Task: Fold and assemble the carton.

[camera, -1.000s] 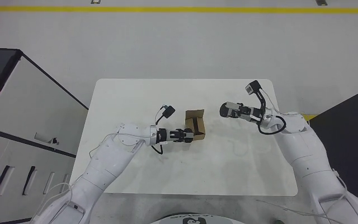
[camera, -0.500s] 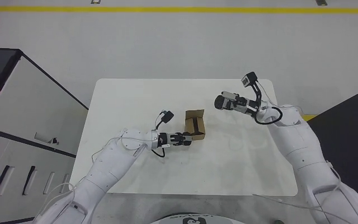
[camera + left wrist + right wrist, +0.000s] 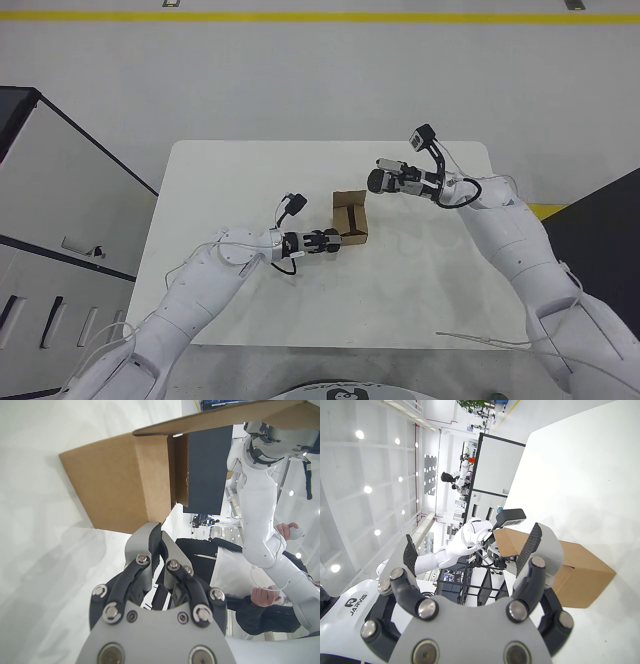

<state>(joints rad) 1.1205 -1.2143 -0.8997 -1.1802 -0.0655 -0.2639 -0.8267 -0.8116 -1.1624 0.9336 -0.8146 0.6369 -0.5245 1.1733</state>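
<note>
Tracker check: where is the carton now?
Top view: the carton stands at the middle of the table, between the left pincer on its near edge and the right pincer beyond.

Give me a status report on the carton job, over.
Left gripper shut, tips at edge of carton. Right gripper open, clear of it. Carton standing on table, flaps open. Nothing between them.

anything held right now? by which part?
Left gripper is shut at the carton's near corner, by the fold line. Whether cardboard sits between its pads cannot be told. Right gripper is open, holding nothing.
</note>
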